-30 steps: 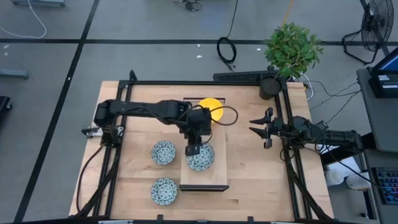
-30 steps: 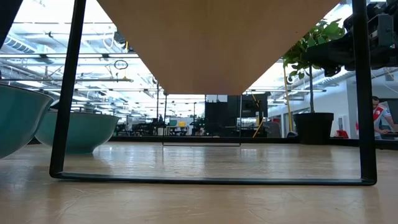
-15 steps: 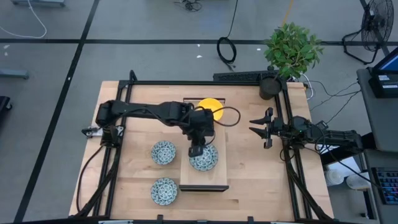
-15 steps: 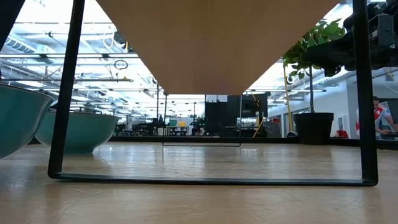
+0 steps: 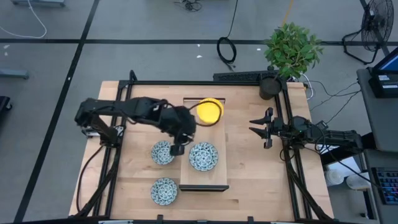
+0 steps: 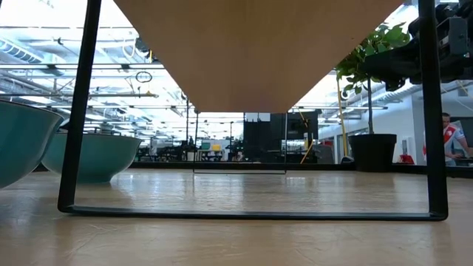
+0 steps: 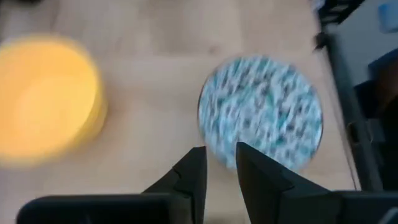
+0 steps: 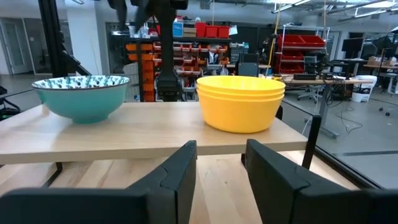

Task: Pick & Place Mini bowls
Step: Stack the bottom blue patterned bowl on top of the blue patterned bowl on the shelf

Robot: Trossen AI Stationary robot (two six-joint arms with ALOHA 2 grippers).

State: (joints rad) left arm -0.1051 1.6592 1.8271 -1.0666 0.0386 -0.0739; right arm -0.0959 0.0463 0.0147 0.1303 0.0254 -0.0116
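Note:
A stack of plain yellow mini bowls (image 5: 210,111) (image 8: 239,102) sits on the far end of the raised wooden tray (image 5: 205,178). One blue-green patterned bowl (image 5: 203,156) (image 7: 260,112) stands on the tray's middle. Two more patterned bowls (image 5: 163,152) (image 5: 164,190) stand on the table left of the tray. My left gripper (image 5: 177,149) (image 7: 221,155) hovers between the tray bowl and the nearer table bowl, fingers narrowly open and empty. My right gripper (image 5: 260,129) (image 8: 221,162) waits open at the table's right side, facing the tray.
The tray stands on thin black metal legs (image 6: 74,111) above the table. A potted plant (image 5: 291,50) stands at the far right corner. A black frame rail (image 5: 186,82) runs round the table. Bare tabletop lies between tray and right gripper (image 5: 242,162).
My left gripper has drawn back from the patterned bowl on the tray toward the table's left edge, its arm folding back. That bowl stays on the tray's middle. The right arm has kept still.

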